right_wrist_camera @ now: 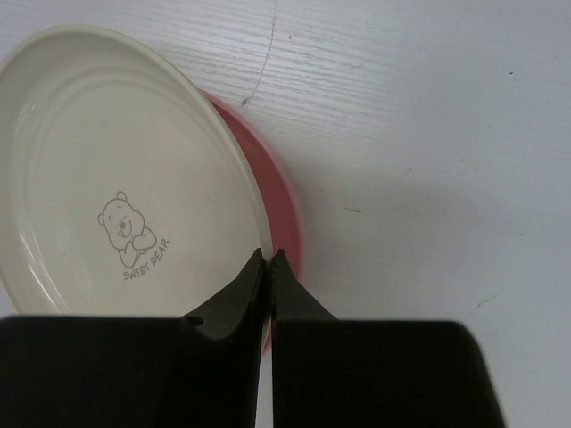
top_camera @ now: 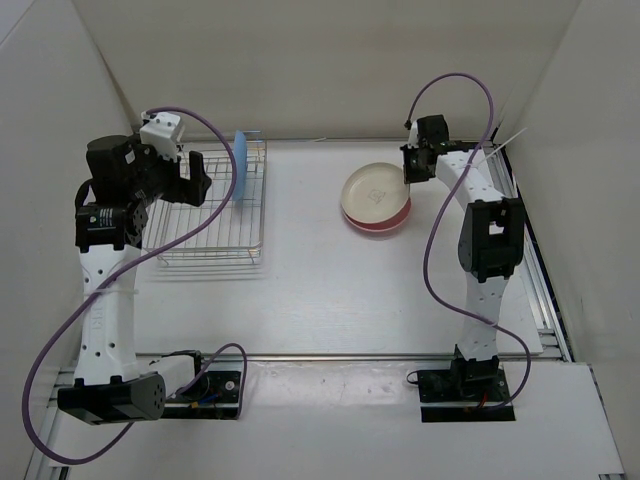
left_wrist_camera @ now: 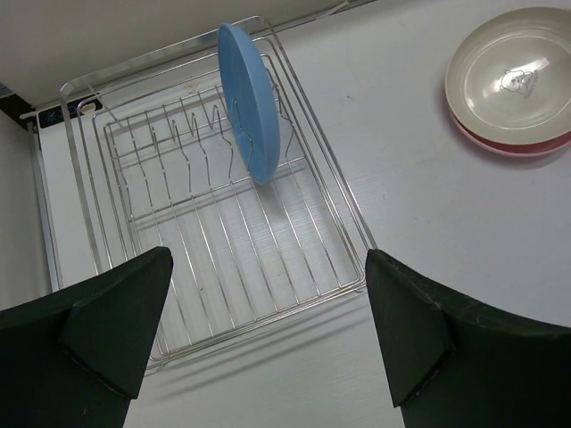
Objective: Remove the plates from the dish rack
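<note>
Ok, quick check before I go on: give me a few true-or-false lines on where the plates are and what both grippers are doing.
1. The blue plate stands on edge in the dish rack. True.
2. The cream plate lies under the pink plate. False: the cream one sits on top of the pink one, out on the table.
3. The left gripper is open and empty above the rack. True.
4. The right gripper grips the cream plate's rim. True: its fingertips are shut together on it, at the stack's edge.
5. Two plates are in the rack. False: only the blue one.
</note>
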`<action>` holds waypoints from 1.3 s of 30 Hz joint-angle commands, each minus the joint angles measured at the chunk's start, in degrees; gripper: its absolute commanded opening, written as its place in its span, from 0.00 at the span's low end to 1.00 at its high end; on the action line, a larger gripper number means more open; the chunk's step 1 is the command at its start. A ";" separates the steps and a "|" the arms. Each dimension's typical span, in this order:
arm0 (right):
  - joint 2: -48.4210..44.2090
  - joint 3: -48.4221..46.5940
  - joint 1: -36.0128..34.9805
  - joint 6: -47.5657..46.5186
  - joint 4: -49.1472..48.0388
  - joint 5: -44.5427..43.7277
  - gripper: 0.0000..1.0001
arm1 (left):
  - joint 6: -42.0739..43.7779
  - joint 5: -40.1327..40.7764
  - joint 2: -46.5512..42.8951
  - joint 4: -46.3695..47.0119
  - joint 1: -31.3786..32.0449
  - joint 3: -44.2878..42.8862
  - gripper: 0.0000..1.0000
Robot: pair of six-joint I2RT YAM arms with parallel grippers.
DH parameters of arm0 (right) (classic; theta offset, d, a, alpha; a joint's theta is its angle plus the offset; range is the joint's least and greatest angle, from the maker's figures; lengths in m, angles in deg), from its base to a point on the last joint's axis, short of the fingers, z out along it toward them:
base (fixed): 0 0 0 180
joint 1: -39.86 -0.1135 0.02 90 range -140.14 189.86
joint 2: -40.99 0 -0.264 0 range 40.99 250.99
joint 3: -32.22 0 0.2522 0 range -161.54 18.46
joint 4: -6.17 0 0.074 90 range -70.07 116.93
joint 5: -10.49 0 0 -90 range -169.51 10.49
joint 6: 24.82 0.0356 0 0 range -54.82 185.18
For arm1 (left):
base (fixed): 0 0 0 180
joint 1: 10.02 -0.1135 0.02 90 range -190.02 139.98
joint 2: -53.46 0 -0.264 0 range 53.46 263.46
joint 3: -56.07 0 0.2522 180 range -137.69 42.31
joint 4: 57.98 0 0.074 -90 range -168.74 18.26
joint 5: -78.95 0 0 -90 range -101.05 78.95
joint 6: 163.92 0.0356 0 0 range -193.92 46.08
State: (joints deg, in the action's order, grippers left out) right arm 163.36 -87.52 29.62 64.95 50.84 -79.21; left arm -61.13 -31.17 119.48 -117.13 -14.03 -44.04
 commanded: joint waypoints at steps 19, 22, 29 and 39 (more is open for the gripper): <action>-0.63 -0.63 0.04 -3.63 0.72 -0.38 0.79 | -0.49 -3.44 -1.42 2.31 -0.38 3.02 1.00; -2.56 -2.04 0.65 -3.64 2.04 -0.91 0.81 | -4.26 -2.20 -1.95 8.35 -0.91 8.81 1.00; -13.45 -0.99 6.19 -6.16 9.93 6.88 0.88 | -10.07 -15.98 7.69 21.80 -6.96 14.98 1.00; -31.48 19.73 6.81 -18.32 20.68 10.78 0.87 | -12.18 -39.27 32.99 30.36 -9.52 -0.01 1.00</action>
State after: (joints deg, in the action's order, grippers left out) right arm 134.42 -72.24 36.70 50.59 69.18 -70.56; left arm -72.08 -59.61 148.31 -91.12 -23.56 -36.52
